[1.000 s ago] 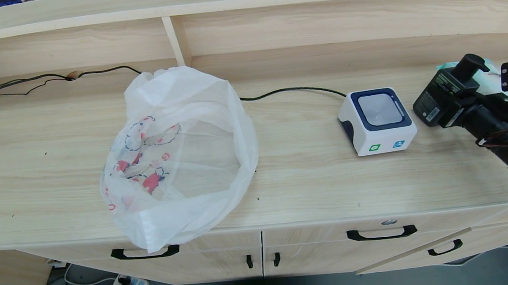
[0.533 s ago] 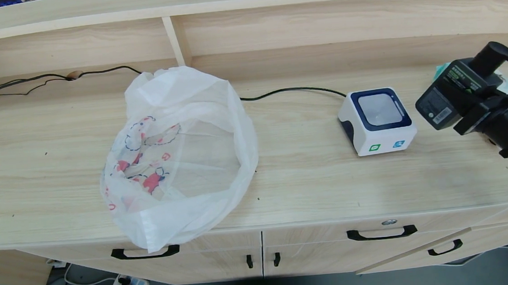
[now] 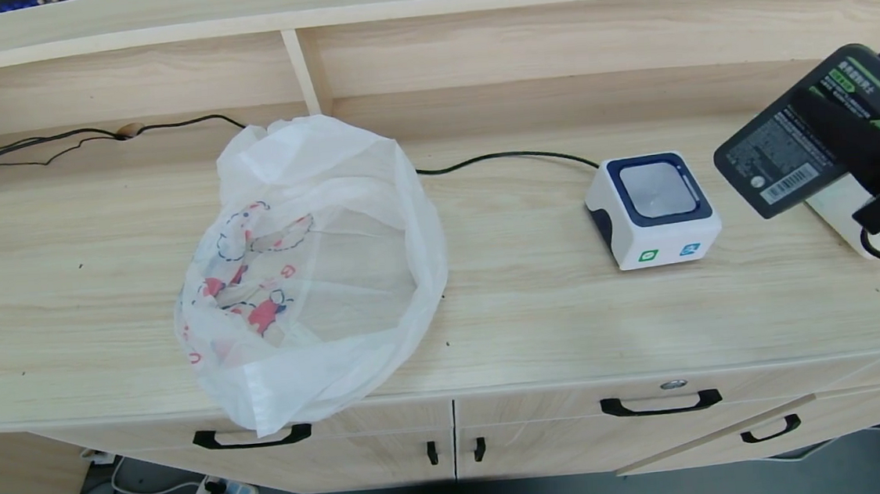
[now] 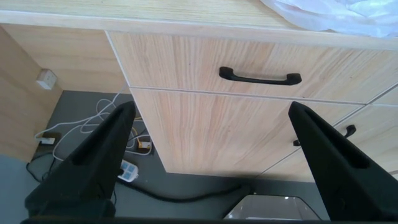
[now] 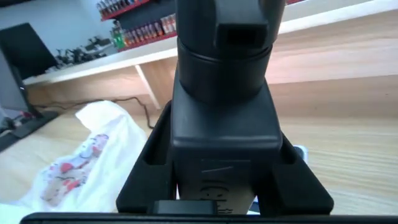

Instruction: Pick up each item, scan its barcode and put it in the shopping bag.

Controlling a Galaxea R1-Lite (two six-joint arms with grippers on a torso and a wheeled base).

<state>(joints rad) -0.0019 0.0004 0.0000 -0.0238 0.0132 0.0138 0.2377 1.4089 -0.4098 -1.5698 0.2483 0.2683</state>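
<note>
The right end effector [image 3: 859, 137] is clamping the bottle [image 3: 782, 149] tight, holding it aloft near the scanner [image 3: 657, 210] to present its barcode [image 3: 790, 182]

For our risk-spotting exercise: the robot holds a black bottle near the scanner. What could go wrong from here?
1. The barcode on the black bottle faces upward, away from the scanner window, so the scan may fail.
2. The shopping bag sags limp over the counter edge; a dropped bottle might drag it off.
</note>
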